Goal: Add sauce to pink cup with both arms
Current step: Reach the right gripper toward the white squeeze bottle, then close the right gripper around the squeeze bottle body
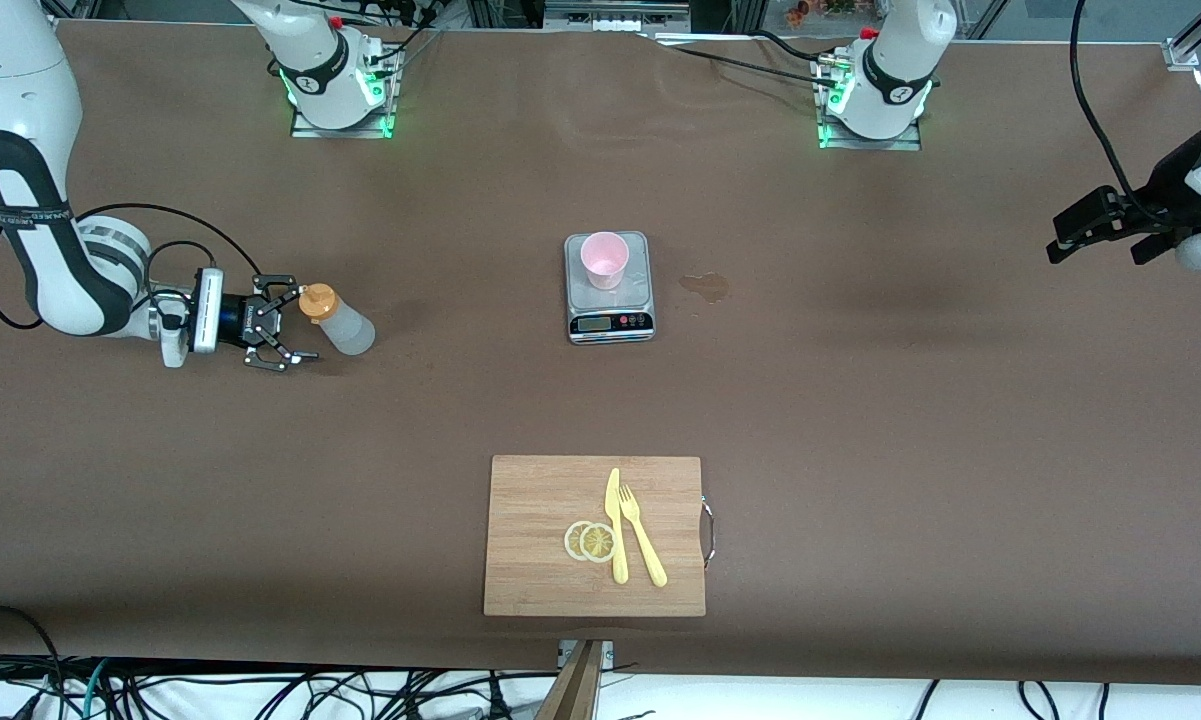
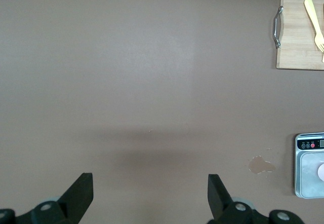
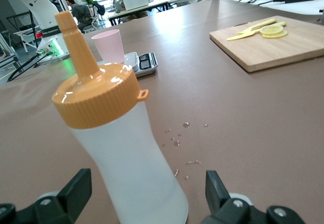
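The right claw (image 1: pixel 282 330) sits low at the right arm's end of the bench (image 1: pixel 860 400), its fingers spread wide on either side of the sauce bottle (image 1: pixel 338 320). In the right wrist view the bottle (image 3: pixel 121 148) stands upright between the two fingertips (image 3: pixel 76 186), orange cap and nozzle on top, with open space showing on both sides of its body, so nothing is gripped yet. A few small droplets (image 3: pixel 177 143) dot the bench just beside the bottle.

The pink cup (image 1: pixel 604 259) stands on a grey scale (image 1: pixel 608 315) at the middle of the bench, well apart from the right claw, toward the left arm's end from it. A small wet stain (image 1: pixel 705 287) lies just beside the scale.

The left claw (image 1: pixel 1100 235) waits in the air over the left arm's end of the bench, fingers wide and holding nothing.

A wooden cutting board (image 1: pixel 540 500) lies nearer the front camera than the scale, carrying a yellow knife (image 1: pixel 615 525), a yellow fork (image 1: pixel 642 535) and two lemon slices (image 1: pixel 590 541).
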